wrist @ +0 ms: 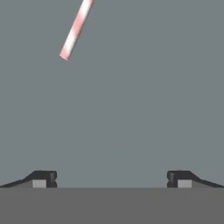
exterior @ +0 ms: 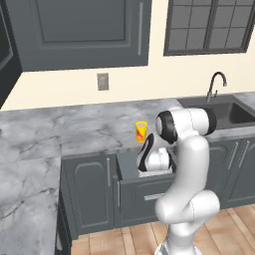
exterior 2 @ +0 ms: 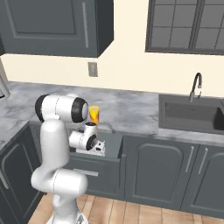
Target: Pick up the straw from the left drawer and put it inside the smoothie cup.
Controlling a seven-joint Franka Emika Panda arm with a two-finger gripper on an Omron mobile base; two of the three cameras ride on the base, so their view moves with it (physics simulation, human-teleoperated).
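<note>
In the hand view the pale pink-white straw (wrist: 77,29) lies on the flat grey floor of the left drawer (wrist: 131,109), running off the top edge. My gripper (wrist: 112,179) is open, its two fingertips far apart, and the straw's end sits well above and left of the gap between them. The base views show the hand lowered into the pulled-out left drawer (exterior: 130,164) (exterior 2: 113,142). The yellow smoothie cup (exterior: 141,131) (exterior 2: 94,113) stands upright on the counter just behind the drawer.
A marble counter (exterior: 74,127) runs along the wall, with a sink (exterior 2: 192,111) and a faucet (exterior 2: 197,85) to the right. Dark cabinet doors (exterior: 92,191) with bar handles flank the drawer. Upper cabinets (exterior: 84,30) hang above.
</note>
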